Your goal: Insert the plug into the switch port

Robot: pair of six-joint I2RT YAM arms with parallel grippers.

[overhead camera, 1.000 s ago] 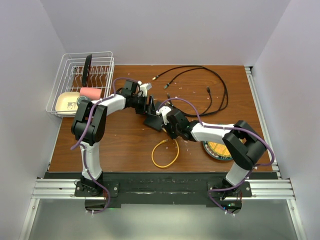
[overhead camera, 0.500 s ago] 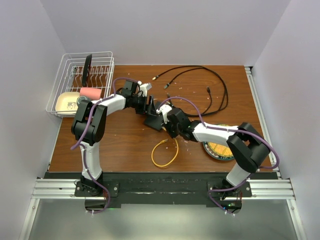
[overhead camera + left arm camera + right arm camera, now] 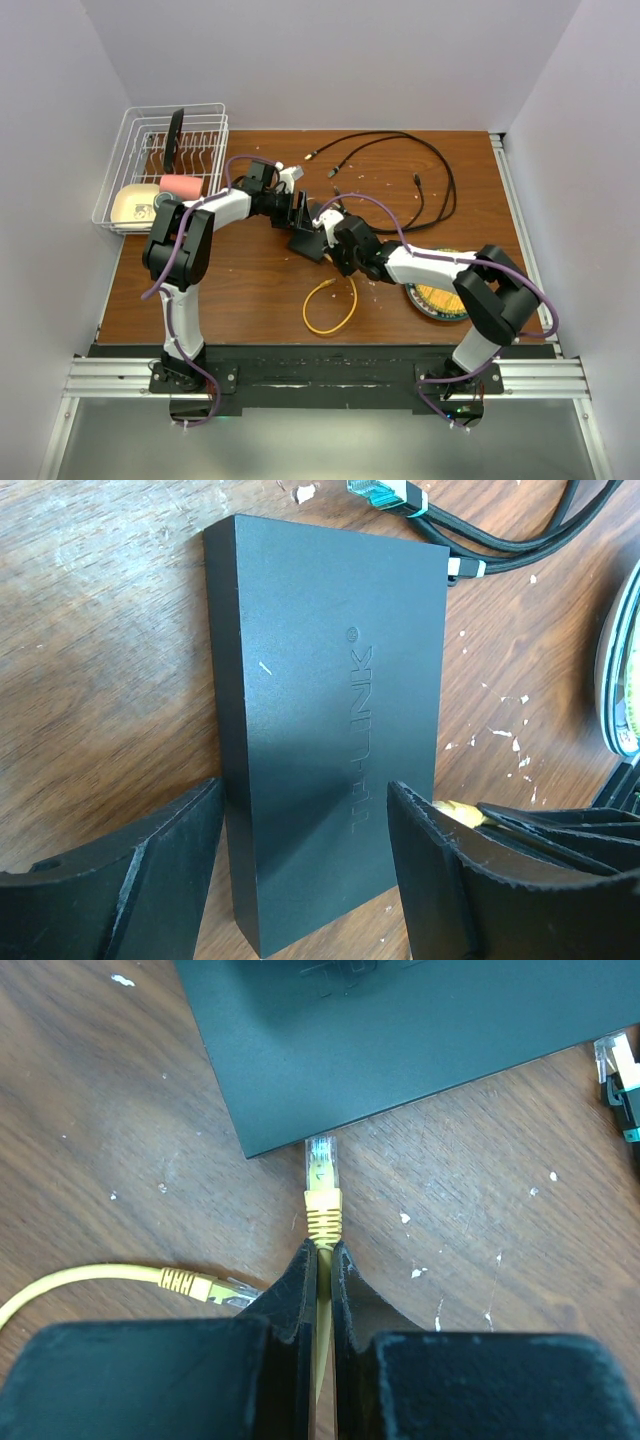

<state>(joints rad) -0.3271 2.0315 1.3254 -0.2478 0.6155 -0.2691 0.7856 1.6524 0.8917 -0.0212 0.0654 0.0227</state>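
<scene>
Brown wood-grain surface [image 3: 230, 290], scuffed and dotted with white flecks [image 3: 410, 1218]. Flat on it, straight ahead of the right claw [image 3: 320, 1260] and straddled by the left claw [image 3: 300, 870]: the black switch [image 3: 330, 680]. Behind the right claw, toward the near edge, a loose loop of yellow cable [image 3: 330, 305], its free plug [image 3: 195, 1285] lying just left of that claw's fingers. Beyond both claws, black cables [image 3: 430, 170] sprawled toward the far edge, one green-tipped end [image 3: 380, 492] just past the switch. Right of the right claw, a round yellow-and-dark plate [image 3: 430, 298]. Far left of the left claw, a white wire rack [image 3: 205, 135] at the corner.
</scene>
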